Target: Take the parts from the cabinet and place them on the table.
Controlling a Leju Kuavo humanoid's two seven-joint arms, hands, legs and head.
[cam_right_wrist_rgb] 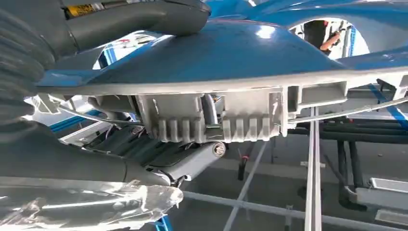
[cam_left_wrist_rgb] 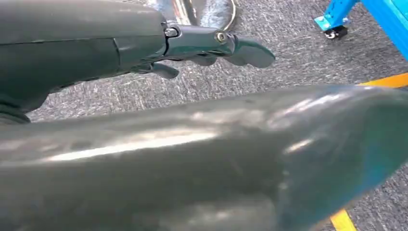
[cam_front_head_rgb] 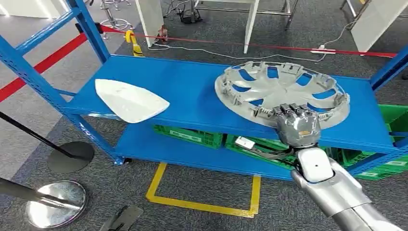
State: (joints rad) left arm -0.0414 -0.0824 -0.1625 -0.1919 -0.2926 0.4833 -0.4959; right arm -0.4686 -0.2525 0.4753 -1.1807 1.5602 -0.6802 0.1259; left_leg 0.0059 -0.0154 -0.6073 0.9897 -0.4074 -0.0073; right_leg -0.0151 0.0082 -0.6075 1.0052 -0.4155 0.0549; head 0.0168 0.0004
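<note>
While right hand (cam_front_head_rgb: 297,124) pinches near rim of grey wheel cover (cam_front_head_rgb: 281,94) on blue shelf (cam_front_head_rgb: 192,96) — lift level, clear lip; left hand (cam_left_wrist_rgb: 211,45) hangs slack, holding nothing.

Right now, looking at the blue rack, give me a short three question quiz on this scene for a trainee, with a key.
1. True or false: the right hand grips the near rim of the hubcap.
2. Multiple choice: the white part lies on the A) floor, B) top shelf, C) green crates.
3. Fill in: the left hand hangs over grey ____.

Key
1. True: the right wrist view shows the thumb on one face of the rim and fingers on the other.
2. B, to the robot's left of the hubcap and apart from it.
3. Carpet; it holds nothing.
</note>
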